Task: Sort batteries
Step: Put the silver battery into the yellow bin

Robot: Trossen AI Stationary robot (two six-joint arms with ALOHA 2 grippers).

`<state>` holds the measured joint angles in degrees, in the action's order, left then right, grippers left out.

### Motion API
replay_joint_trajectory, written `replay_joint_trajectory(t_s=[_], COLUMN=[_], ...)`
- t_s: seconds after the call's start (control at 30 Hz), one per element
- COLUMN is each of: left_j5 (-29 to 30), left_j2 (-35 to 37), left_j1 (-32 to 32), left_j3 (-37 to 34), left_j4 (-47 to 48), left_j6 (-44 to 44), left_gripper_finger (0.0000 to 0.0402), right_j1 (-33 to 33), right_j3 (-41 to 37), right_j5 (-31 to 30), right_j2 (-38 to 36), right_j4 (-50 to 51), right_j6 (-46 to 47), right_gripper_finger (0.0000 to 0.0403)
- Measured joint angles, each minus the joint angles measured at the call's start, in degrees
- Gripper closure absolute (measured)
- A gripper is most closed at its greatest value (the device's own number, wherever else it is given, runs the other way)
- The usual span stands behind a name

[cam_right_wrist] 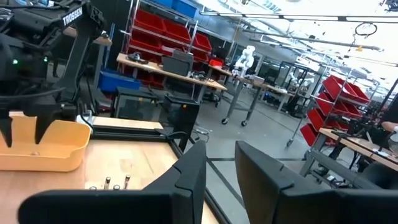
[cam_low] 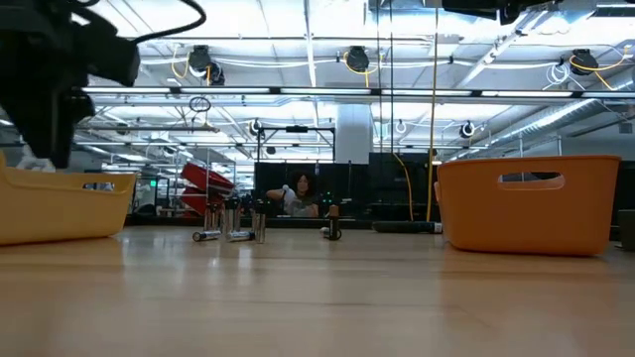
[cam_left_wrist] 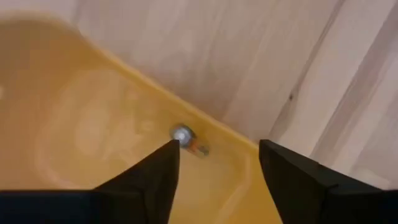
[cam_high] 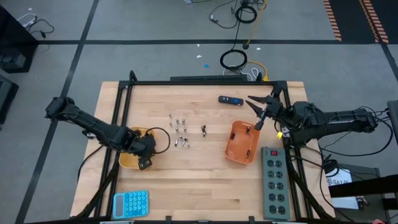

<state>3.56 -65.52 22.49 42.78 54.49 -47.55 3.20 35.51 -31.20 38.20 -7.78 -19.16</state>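
Left gripper (cam_left_wrist: 217, 168) over yellow plastic tray (cam_high: 127, 160), jaws apart; small silvery cylindrical battery (cam_left_wrist: 186, 138) lies on tray floor just beyond fingertips, free of both. Loose silvery batteries (cam_high: 180, 129) clustered mid-table on light wooden tabletop (cam_high: 199, 180). Right gripper (cam_high: 256, 104) raised beside orange plastic tray (cam_high: 242, 142), jaws slightly apart, empty.

floor: we see grey floor (cam_high: 155, 25) with dark seams | racks: red shelving (cam_right_wrist: 165, 46) beyond worktables | ceiling: long strip lights (cam_low: 298, 91) on open trusses | cables: black coil (cam_high: 233, 60) on floor
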Motion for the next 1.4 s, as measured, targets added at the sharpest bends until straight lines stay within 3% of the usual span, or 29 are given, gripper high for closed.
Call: replay_joint_trajectory(t_s=[0.13, 0.33, 0.57, 0.97, 1.1, 1.27, 1.4], left_j5=[3.7, 2.0, 1.1, 1.1, -1.0, -2.8, 6.7], left_j2=[0.0, -1.1, -4.6, -11.8, -11.7, -11.6, -11.5], left_j1=[-2.1, -4.6, -4.6, -8.9, -10.4, -11.3, -11.5], left_j3=[0.6, -1.2, -4.1, -4.8, -1.8, 8.0, 14.4], left_j4=[0.9, 6.7, 0.6, -11.8, -8.4, 3.0, 3.7], left_j6=[1.9, 9.0, 20.9, 22.0, 21.4, 23.5, 28.7], left_gripper_finger=[0.0161, 0.017, 0.0202, 0.021, 0.021, 0.021, 0.021], right_j1=[0.0, 0.0, 0.0, 0.0, 0.0, 0.0, 0.0], right_j3=[0.0, 0.0, 0.0, 0.0, 0.0, 0.0, 0.0], right_j5=[0.1, 0.1, 0.2, 0.2, 0.2, 0.2, 0.2], right_j2=[0.0, 0.2, 0.3, 0.3, 0.3, 0.3, 0.3], right_j4=[0.0, 1.2, 2.9, 4.2, 4.6, 5.0, 5.1], right_j6=[0.0, 0.8, 2.8, 5.0, 5.0, 5.0, 4.7], right_gripper_finger=[0.0325, 0.0326, 0.0326, 0.0326, 0.0326, 0.0326, 0.0326])
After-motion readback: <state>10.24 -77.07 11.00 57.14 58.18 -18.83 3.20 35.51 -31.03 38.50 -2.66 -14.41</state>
